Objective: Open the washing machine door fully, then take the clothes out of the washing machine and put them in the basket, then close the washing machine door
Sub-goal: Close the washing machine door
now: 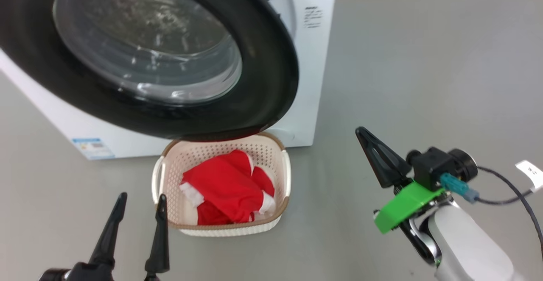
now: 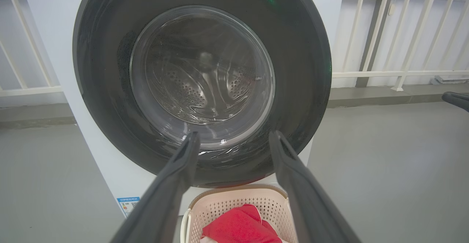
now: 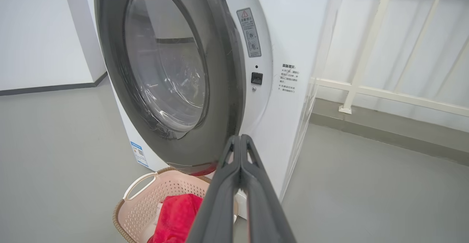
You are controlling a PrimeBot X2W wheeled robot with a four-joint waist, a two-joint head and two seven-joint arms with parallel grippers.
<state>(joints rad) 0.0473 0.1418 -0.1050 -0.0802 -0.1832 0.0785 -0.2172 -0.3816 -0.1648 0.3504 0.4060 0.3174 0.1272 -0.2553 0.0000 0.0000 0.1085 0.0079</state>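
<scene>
Left hand (image 1: pixel 142 195) is spread, right hand (image 1: pixel 361 132) closed empty; glossy black-rimmed round glass door (image 1: pixel 148 52), judged rigid, is best pushed at its rim.

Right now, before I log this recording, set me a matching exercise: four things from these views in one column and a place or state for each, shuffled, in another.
Column one:
1. bright red fabric clothes
2. cream perforated plastic basket
3. left jaws, long and dark
4. right jaws, long and dark

Column two:
a. shut, holding nothing
b. on the grey floor in front of the white washing machine
c. open, holding nothing
d. lying inside the basket

Pairs: 1-d, 2-b, 3-c, 4-a.
</scene>
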